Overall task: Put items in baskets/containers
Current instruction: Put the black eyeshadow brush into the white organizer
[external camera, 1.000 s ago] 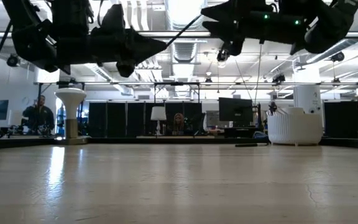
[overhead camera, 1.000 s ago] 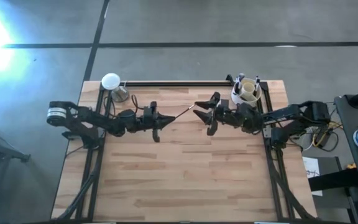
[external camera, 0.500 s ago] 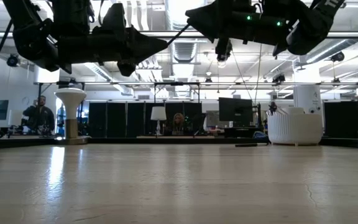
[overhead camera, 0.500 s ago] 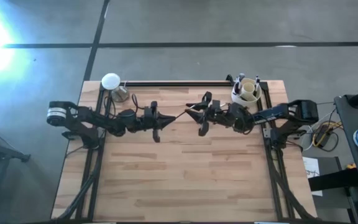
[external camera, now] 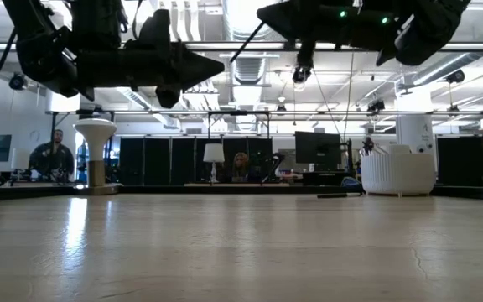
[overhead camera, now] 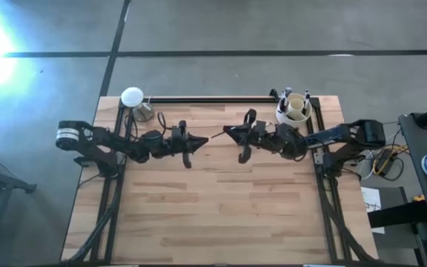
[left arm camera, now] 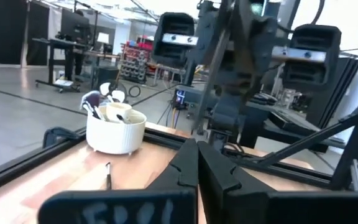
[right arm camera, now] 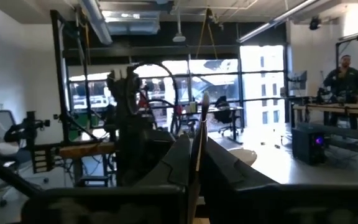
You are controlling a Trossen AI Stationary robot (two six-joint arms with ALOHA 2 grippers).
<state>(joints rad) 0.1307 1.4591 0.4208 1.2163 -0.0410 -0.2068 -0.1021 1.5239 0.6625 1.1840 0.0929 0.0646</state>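
Observation:
One thin makeup brush hangs in the air between my two grippers, well above the table. My left gripper is shut on nothing, just off its left end. My right gripper is shut on its right end. In the low view the brush slants up from just off the left gripper to the right gripper. The round cream-white cup stands at the table's far right corner with several brushes upright in it, and also shows in the left wrist view. My left gripper is just short of the brush's lower, left end, its two shut fingers empty, coming level from the table's left. The brush runs on from just off the fingertips, slanting upward, clear of the table. My right gripper pinches the brush's upper, right end between its two shut fingers, coming from the table's right. The pale handle shows in the slit between the fingers and runs along them.
A flat white disc on a brass-coloured stand stands at the far left corner. One dark brush lies on the table near the cup. A black rail runs along the far edge. People show in the room beyond.
My right gripper has moved toward the table's left, up to the brush's free end, and has shut on it. The brush has come out of the left gripper and has stayed in the air.

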